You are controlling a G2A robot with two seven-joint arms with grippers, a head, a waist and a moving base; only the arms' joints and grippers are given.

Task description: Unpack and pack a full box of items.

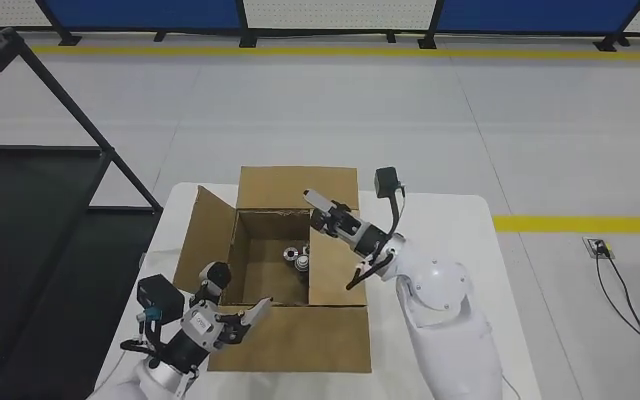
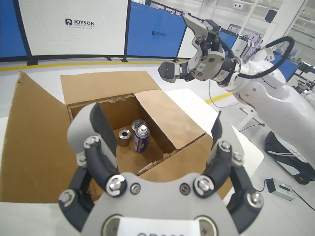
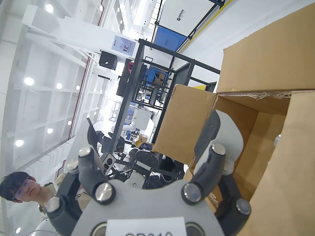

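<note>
**Top view:** the box [image 1: 290, 340] stands open on the surface [image 1: 450, 220] with items on its floor, so I judge unpacking is in hand. The right tool [image 1: 318, 210], spread wide, hangs over the box's far-right corner. The left tool [image 1: 240, 292], also wide, is by its near-left flap.

**Left wrist view:** a spray can [image 2: 140, 140] stands just beside a metal cylinder [image 2: 123, 137] deep in the box, below the left tool [image 2: 157, 126]. The next move calls for a descent between the flaps.

**Right wrist view:** the right tool [image 3: 153, 133] is empty, just outside the box's wall.

The hand [image 3: 152, 124], fingers spread wide, hangs beside the open box [image 3: 260, 60], one finger over its inside.
</note>
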